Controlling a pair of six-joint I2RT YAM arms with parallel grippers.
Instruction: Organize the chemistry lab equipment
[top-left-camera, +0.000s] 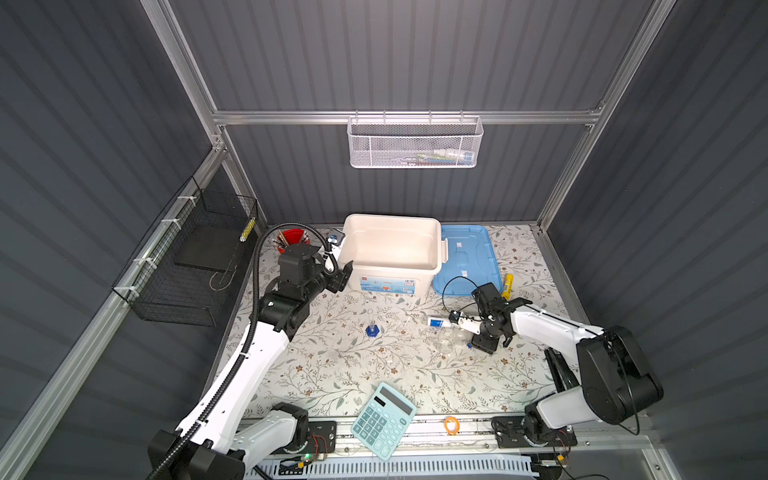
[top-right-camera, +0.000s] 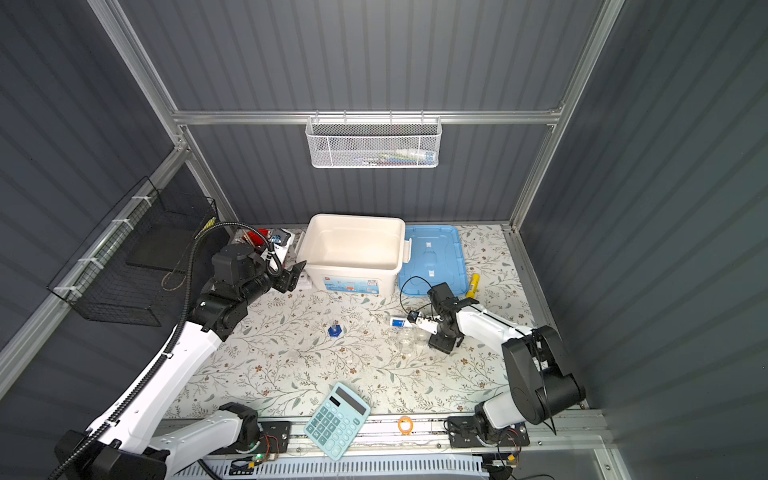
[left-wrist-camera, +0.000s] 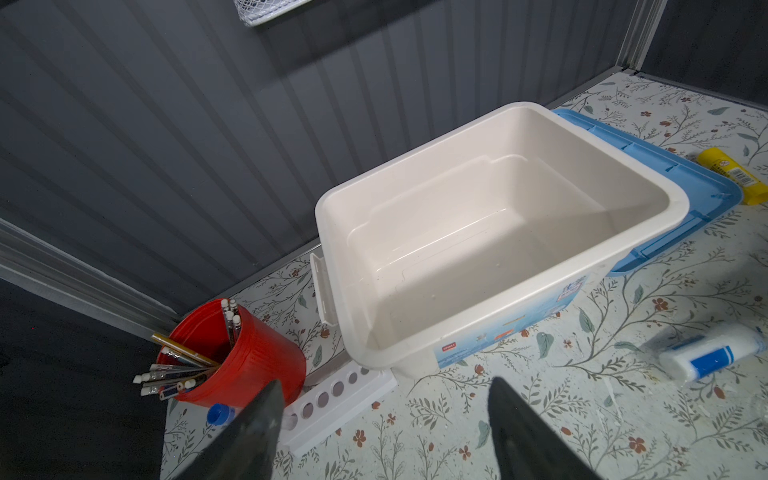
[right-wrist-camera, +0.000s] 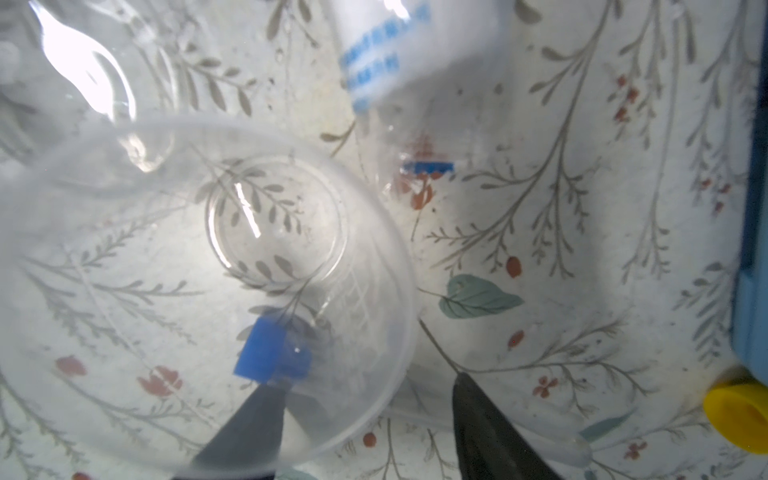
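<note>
Left wrist view, left gripper (left-wrist-camera: 386, 381): we see jaws wide apart, empty, near white plastic bin (left-wrist-camera: 415, 160).
Slim cylinder (top-left-camera: 372, 329): upright, blue hexagonal foot, mid-table.
Labelled flask (top-left-camera: 436, 321): lying flat, axis left-right; blue print unreadable.
Clear beaker (right-wrist-camera: 124, 291): upright, beside flask.
Right gripper (right-wrist-camera: 365, 380): fingers parted, one seen through beaker, one outside; unclamped.

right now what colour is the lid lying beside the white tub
Light blue. The lid shows best in a top view, flat beside the tub.
</note>
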